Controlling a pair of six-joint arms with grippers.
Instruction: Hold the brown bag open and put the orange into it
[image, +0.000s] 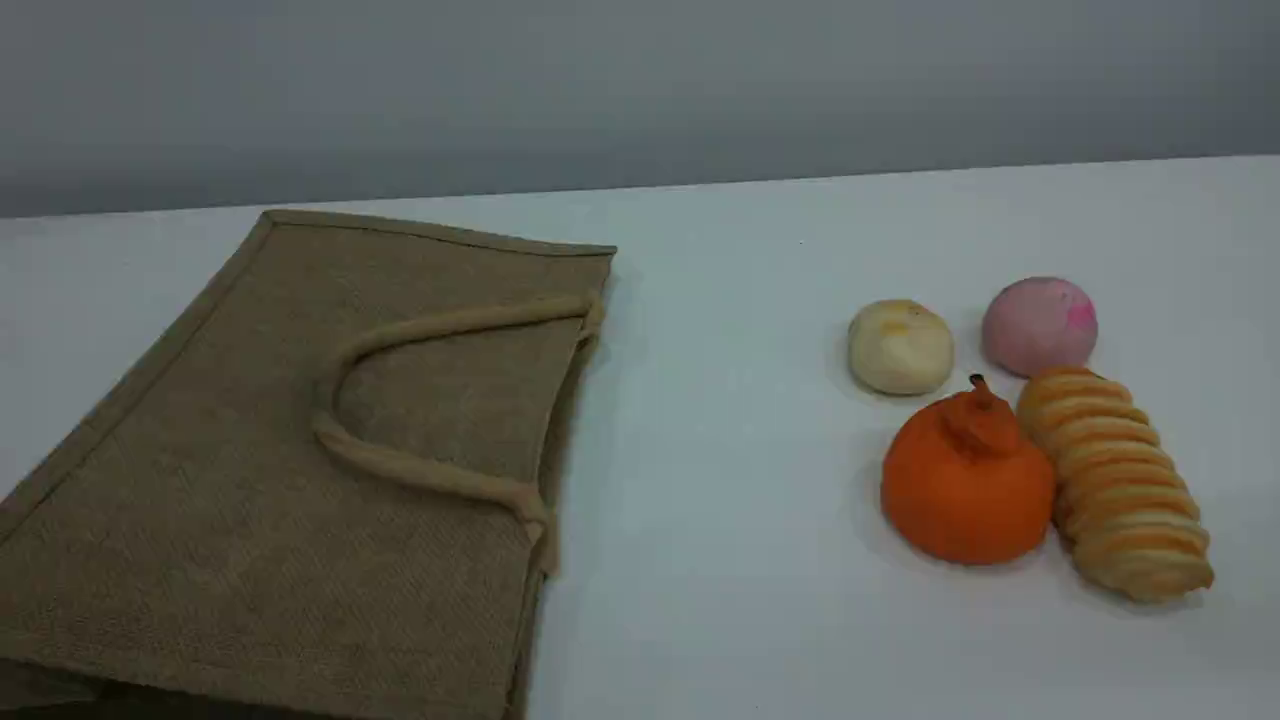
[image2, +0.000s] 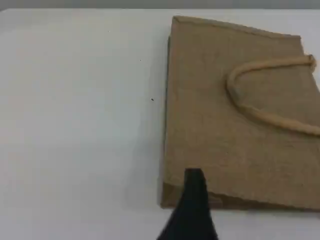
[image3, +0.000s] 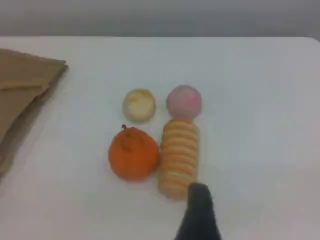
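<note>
Item 1: large flat tan-brown jute bag (image: 270, 460) with coarse weave and bound edges, lying closed on the white tabletop (image: 720, 560). It sat directly ahead of the left hand (image2: 192, 200), whose one visible dark fingertip hovered over the bag's near edge. The thick beige loop handle (image: 400, 465) rested on the upper panel, further out and to that hand's right. Left hand: jaws wide, holding nothing.

Item 2: matte round orange (image: 965, 485) with puckered top and brown stem, ahead and to the left of the right hand (image3: 200, 210). Right hand: jaws wide, empty, its fingertip just short of the striped twisted bread roll (image: 1120, 485).

Item 3: pale yellowish bun (image: 900, 347) and pink round bun (image: 1040, 326), beyond the orange and roll.

Handling note: nothing had been grasped yet. The left hand would likely do best taking the upper panel at the mouth, or the loop handle, and lifting it clear of the lower layer. The orange touched the roll, so the right hand should probably approach from above, fingers straddling the fruit along the free sides.
</note>
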